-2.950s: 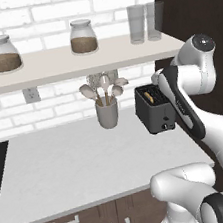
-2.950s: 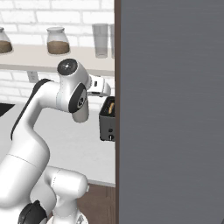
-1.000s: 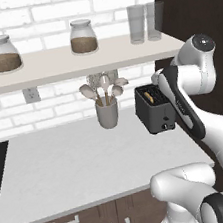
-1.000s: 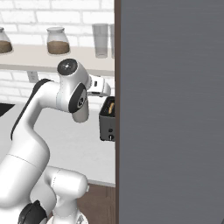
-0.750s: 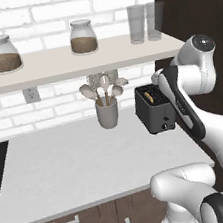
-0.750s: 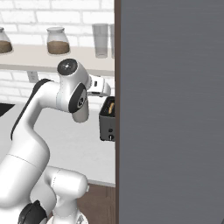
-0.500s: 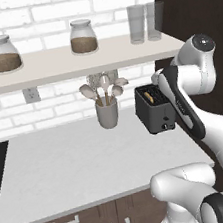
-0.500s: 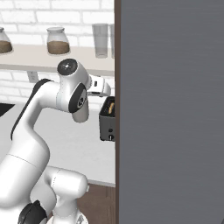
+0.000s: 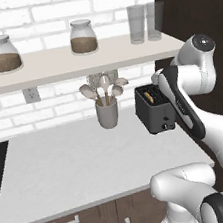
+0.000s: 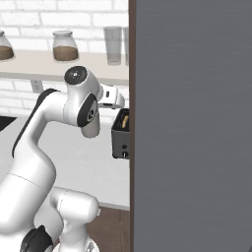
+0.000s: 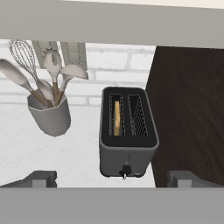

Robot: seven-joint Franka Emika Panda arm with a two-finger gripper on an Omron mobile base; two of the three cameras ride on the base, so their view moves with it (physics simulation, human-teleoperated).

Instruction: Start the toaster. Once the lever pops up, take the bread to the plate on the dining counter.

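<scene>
Dark fingertips of your gripper [image 11: 111,177] are standing wide apart, hovering above the toaster [image 11: 127,131]. You're seeing the bread [image 11: 116,117] sitting in its left slot, the utensil cup [image 11: 49,114] standing beside it on the tabletop [image 11: 52,153].

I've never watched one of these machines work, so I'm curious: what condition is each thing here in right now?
toaster: upright on the counter, lever at the front.
bread: sunk in the slot nearer the cup; other slot empty.
utensil cup: upright, full of spoons and a whisk.
two jars: lidded, part filled.
two glasses: upright, empty.
tool: open, holding nothing.
</scene>
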